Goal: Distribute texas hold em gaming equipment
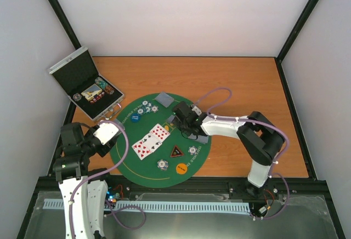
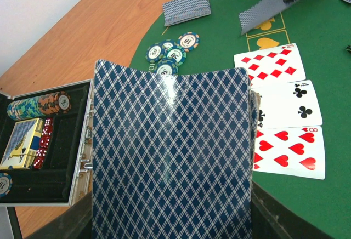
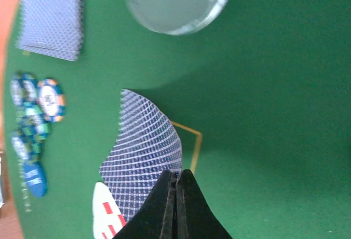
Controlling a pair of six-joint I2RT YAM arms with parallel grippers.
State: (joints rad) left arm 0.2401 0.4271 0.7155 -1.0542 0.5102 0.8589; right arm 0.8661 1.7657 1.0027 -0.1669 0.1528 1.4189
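My left gripper holds a deck of blue-patterned playing cards at the mat's left edge; the deck hides its fingertips. Three face-up cards lie side by side on the round green mat. My right gripper is shut on one bent, face-down card held over the mat's middle. A stack of chips, a small face-down card pile, a blue disc and a clear disc lie nearby. A black triangle marker and an orange disc sit near the mat's front.
The open silver case sits at the back left off the mat, with chips, a card box and red dice inside. More chips lie on the mat's front half. Another face-down card lies under the right arm.
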